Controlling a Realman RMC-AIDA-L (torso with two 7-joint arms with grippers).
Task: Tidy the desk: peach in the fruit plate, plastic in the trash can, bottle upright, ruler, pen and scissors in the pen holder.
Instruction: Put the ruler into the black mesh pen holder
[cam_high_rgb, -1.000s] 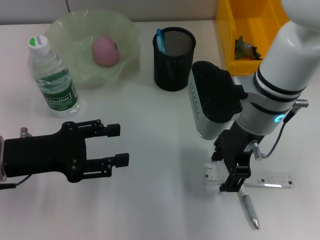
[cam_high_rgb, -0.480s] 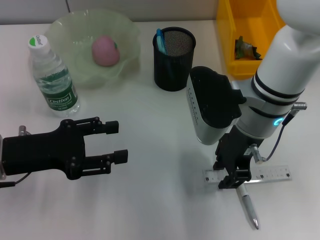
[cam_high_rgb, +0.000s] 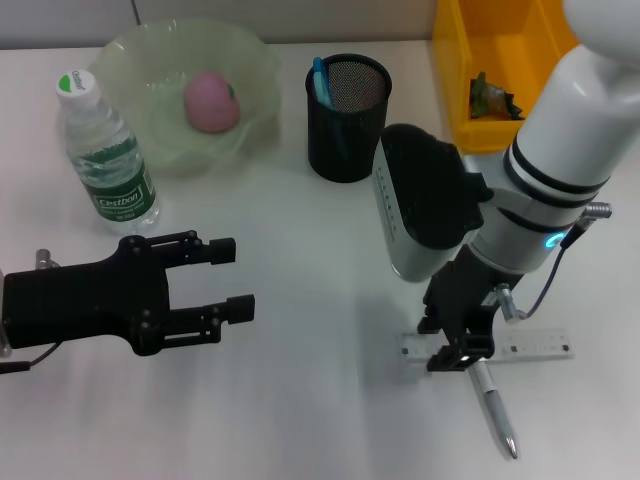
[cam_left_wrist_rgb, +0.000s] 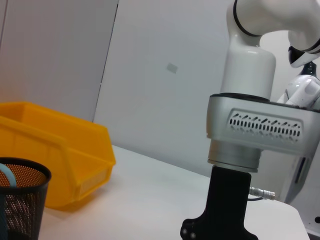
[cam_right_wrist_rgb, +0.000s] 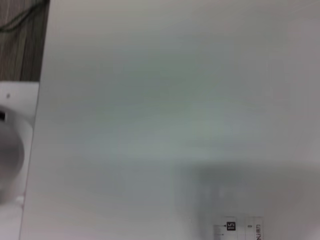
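The clear flat plastic ruler (cam_high_rgb: 520, 346) is lying near the bench's front right corner, crossed by the silver pen (cam_high_rgb: 495, 410). The right gripper (cam_high_rgb: 452, 355) is being held low over both; whether its fingers are spread cannot be told. Pinching both together is risked. The left gripper (cam_high_rgb: 228, 281) is hanging spread, idle.

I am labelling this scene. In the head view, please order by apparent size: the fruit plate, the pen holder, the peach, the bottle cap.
Largest to smallest, as they look in the head view:
1. fruit plate
2. pen holder
3. peach
4. bottle cap
All four stand at a similar distance from the camera, so the order seems reliable.
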